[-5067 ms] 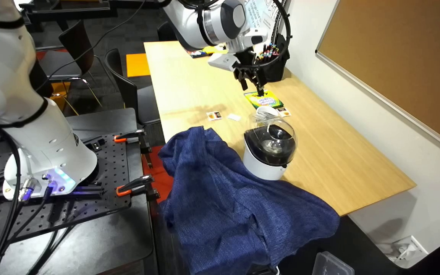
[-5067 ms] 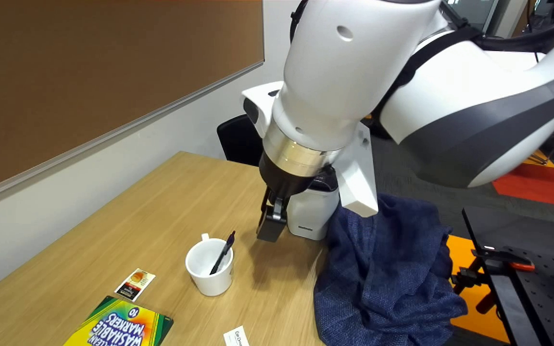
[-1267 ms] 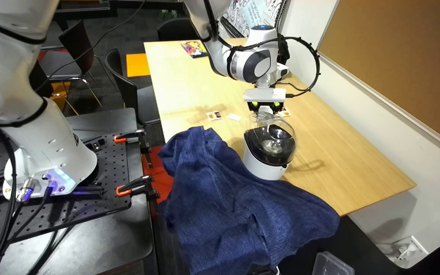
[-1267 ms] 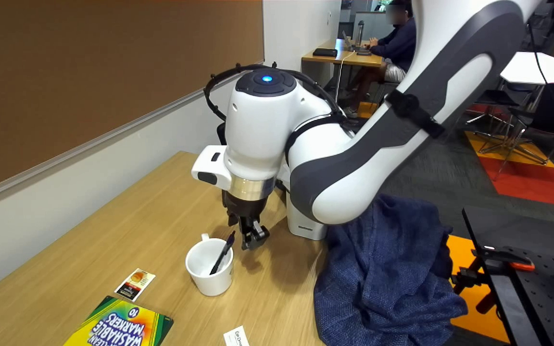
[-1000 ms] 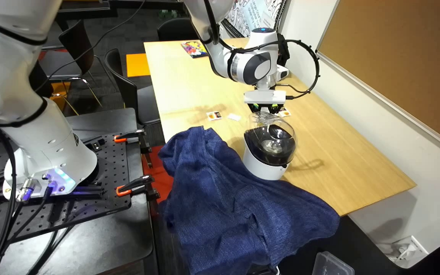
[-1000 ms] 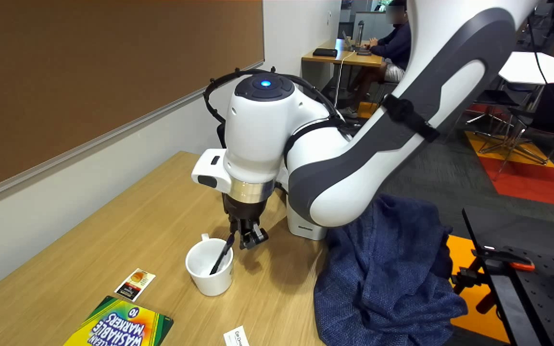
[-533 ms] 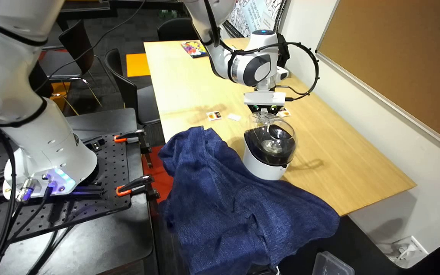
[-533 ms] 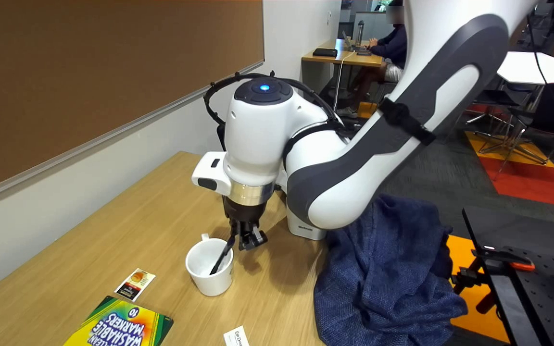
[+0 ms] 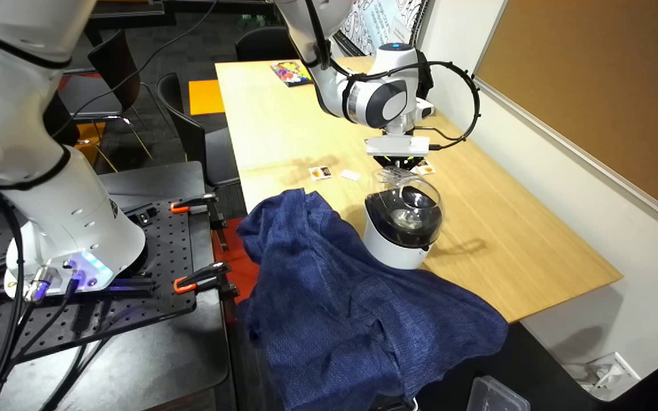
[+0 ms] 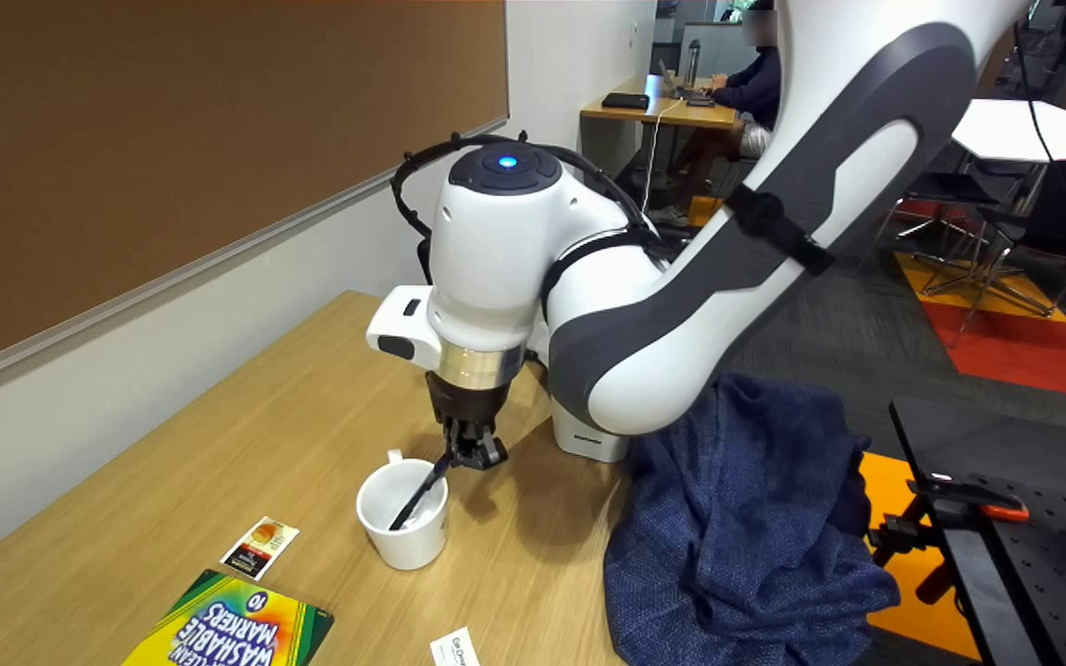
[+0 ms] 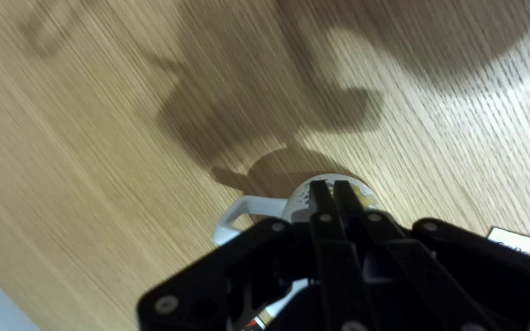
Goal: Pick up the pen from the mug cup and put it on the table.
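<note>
A: Which object is held?

B: The pen, dark and slender: its upper end is gripped by the pincer, which is closed on it beneath the white arm. In the wrist view the tips of the pincer stand nearly together; the pen itself is hard to make out there.

A: Where is its lower end?

B: Within the white mug. The pen lies at a slant, passing over the rim; whether it touches the rim cannot be told.

A: Position of the mug?

B: Upright on the pale wooden counter. Its handle shows plainly in the wrist view, where the pincer covers part of the body. In an exterior view it is mostly concealed by the pincer and by the clear dome of an appliance, white at the base and dark above.

A: Neighboring items?

B: Near the mug, a small printed packet, lying flat; just beside the packet, a yellow and green marker pack, lettered "WASHABLE MARKERS". A white card also lies on the counter. Just beside the appliance, in both exterior views: a crumpled dark blue cloth.
</note>
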